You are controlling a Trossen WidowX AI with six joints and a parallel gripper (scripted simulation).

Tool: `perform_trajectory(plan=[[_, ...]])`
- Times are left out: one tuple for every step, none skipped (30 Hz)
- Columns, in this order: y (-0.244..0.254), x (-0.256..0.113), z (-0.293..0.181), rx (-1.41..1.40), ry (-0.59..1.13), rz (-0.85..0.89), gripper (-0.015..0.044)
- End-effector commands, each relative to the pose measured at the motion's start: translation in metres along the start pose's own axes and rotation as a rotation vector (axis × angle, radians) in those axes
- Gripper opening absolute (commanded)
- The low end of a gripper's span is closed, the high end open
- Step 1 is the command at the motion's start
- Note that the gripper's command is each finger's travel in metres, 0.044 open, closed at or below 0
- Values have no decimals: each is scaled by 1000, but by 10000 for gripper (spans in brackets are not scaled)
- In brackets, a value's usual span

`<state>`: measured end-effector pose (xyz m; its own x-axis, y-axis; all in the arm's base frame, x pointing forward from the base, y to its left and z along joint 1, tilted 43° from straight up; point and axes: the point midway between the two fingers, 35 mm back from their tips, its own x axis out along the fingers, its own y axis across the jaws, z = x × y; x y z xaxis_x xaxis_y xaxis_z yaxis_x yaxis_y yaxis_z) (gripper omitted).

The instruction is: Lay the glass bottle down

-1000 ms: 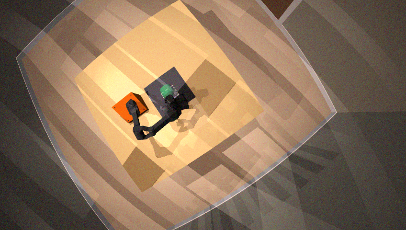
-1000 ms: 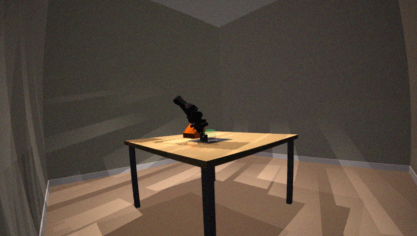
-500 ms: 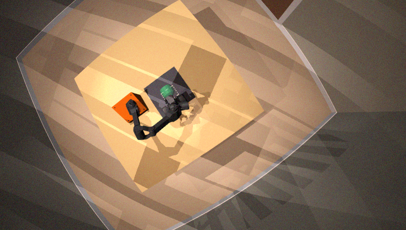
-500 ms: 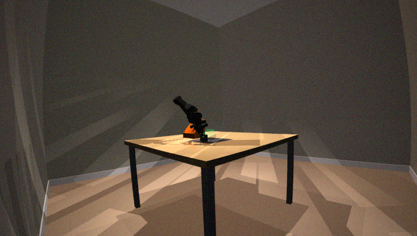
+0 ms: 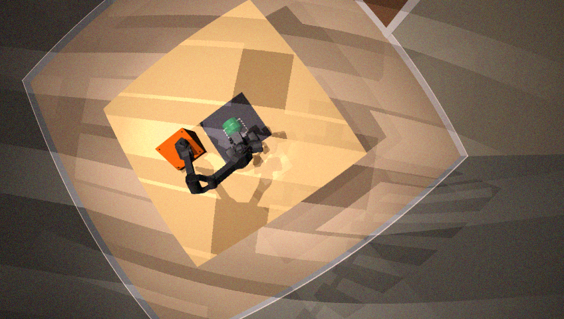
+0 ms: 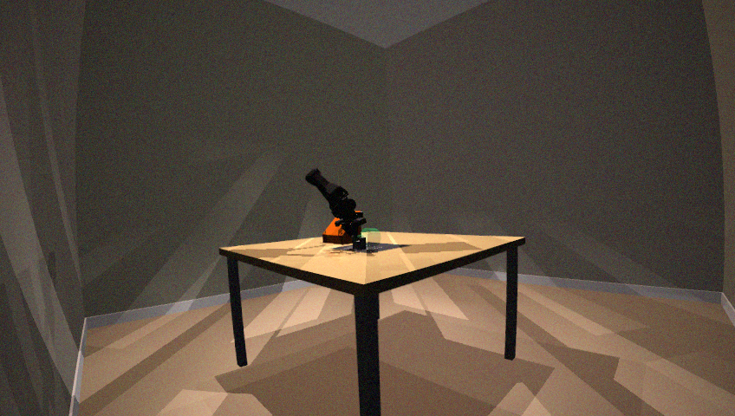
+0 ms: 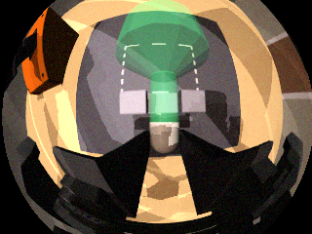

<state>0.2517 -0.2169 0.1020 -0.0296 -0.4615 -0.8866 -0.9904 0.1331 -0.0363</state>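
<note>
Glass bottle [image 5: 231, 125] [image 6: 370, 236] [image 7: 163, 44]: one, gripped by one gripper [image 5: 239, 143] [image 6: 359, 242] [image 7: 164, 135].

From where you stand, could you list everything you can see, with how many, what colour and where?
glass bottle: one, clear green, over the mat, neck towards the gripper
bottle tip: one, grey-brown, end of the neck
U-shaped rest: one, pale grey, prongs either side of the neck
dashed outline: one, white, on the mat
mat: one, dark grey, on the table
table: one, tan top, dark legs, mid-room
walls: grey, around the room
floor: brown, under the table
arm: one, black, on an orange base
gripper: one, black, shut on the bottle's neck end
</note>
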Motion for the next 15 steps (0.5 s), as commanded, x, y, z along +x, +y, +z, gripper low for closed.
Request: perform_trajectory(plan=[[0, 2, 2, -1, -2, -1, 100], [0, 2, 1, -1, -2, 0, 100], [0, 2, 1, -1, -1, 0, 100], [0, 2, 1, -1, -1, 0, 100], [0, 2, 1, 0, 0, 0, 100], [0, 2, 1, 0, 0, 0, 100], [0, 3, 1, 0, 1, 0, 100], [0, 3, 1, 1, 2, 0, 100], [0, 3, 1, 1, 2, 1, 100], [0, 3, 1, 1, 3, 1, 100], [0, 3, 1, 1, 3, 1, 100], [0, 3, 1, 2, 4, 1, 100], [0, 4, 1, 2, 5, 1, 100], [0, 4, 1, 2, 5, 1, 100], [0, 4, 1, 2, 6, 1, 100]])
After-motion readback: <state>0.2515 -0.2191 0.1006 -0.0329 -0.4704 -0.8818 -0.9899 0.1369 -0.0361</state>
